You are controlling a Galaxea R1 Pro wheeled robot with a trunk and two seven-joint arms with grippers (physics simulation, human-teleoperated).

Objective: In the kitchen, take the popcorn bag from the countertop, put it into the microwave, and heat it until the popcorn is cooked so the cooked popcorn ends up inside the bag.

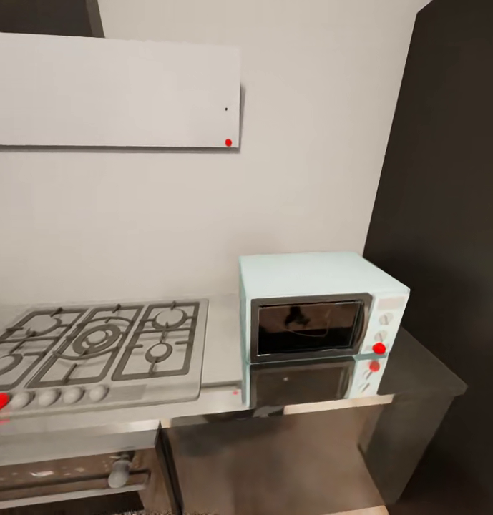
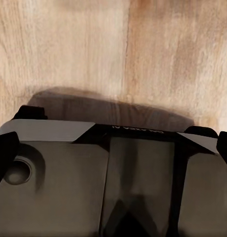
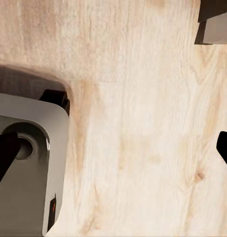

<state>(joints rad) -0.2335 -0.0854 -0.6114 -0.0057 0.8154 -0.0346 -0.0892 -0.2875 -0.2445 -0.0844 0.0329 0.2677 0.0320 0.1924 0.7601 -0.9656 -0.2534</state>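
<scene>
Nearest in the head view, dark cabinet fronts (image 1: pixel 275 450) are standing beneath the long grey, shiny steel-look table (image 1: pixel 221 350), and an oven handle with a knob (image 1: pixel 119 470) is showing low at the left. On the table's left part a steel gas hob (image 1: pixel 96 343) with black grates is lying, a row of pale knobs and one red light along its near edge. Just beside it to the right, the small boxy pale mint-blue microwave (image 1: pixel 321 307) is sitting with its dark glass door closed, its round red light (image 1: pixel 378 348) glowing on the light control panel and its front mirroring in the shiny surface. Behind, a pale wall is carrying a flat grey hood panel (image 1: pixel 114 93); a dark tall unit (image 1: pixel 446 214) is rising at the right.

The left wrist view is looking over the robot's grey base (image 2: pixel 54 187) onto a light wooden floor (image 2: pixel 113 44); black tips of the left fingers (image 2: pixel 3 155) are sitting at opposite edges, well apart. In the right wrist view the right fingers (image 3: pixel 3 155) are likewise spread wide over the wooden floor.
</scene>
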